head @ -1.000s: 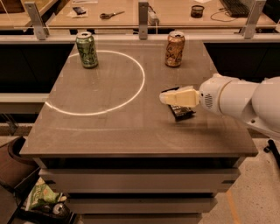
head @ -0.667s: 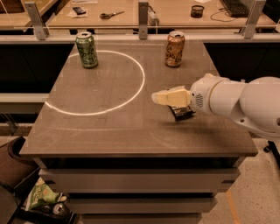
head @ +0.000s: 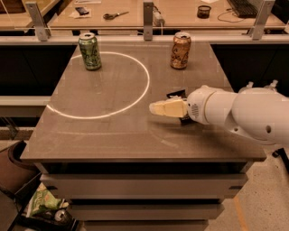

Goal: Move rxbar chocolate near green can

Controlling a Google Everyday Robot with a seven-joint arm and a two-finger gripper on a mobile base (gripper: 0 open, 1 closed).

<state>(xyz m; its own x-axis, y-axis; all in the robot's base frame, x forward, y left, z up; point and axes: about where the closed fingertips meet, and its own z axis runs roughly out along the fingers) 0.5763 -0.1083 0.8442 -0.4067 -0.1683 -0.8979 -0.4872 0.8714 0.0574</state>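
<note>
By rxbar chocolate (head: 177,95) hover the jaws

Grey-brown square tabletop (head: 113,135), lit by a bright ring (head: 147,85), fills mid-frame; wooden desk (head: 180,13) across the top; speckled floor (head: 264,212) lower right; gripper (head: 156,108) right of centre.

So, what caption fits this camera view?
Pincer at the rxbar chocolate, green can standing at the far corner.

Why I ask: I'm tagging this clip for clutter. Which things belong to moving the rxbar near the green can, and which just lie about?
Job: rxbar chocolate, mostly hidden behind the gripper over the table, right side; green can, far left.
Lying about: orange-brown can; scissors and dark cup on the far desk; green bag on the floor.
</note>
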